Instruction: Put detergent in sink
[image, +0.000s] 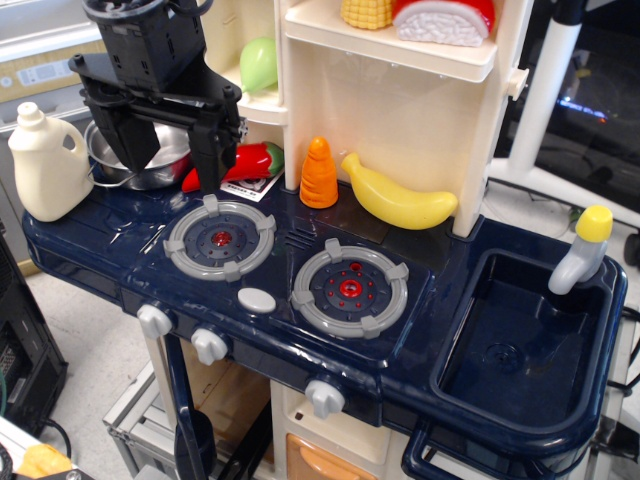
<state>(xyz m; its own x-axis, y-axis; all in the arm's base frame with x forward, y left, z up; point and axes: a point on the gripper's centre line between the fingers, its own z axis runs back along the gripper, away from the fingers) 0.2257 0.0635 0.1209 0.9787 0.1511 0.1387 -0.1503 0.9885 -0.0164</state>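
The detergent (47, 163) is a cream-white jug standing upright at the far left end of the navy toy counter. The sink (520, 345) is a deep navy basin at the right end, with a grey faucet with a yellow top (582, 249) on its far rim. My black gripper (165, 155) hangs over the back left of the counter, just right of the jug and in front of the steel pot (150, 155). Its fingers are spread apart and hold nothing.
Two grey burners (220, 238) (350, 288) lie between jug and sink. A red pepper (245, 162), an orange carrot (319, 174) and a yellow banana (398, 196) lie along the back. A cream shelf unit (400, 90) rises behind them.
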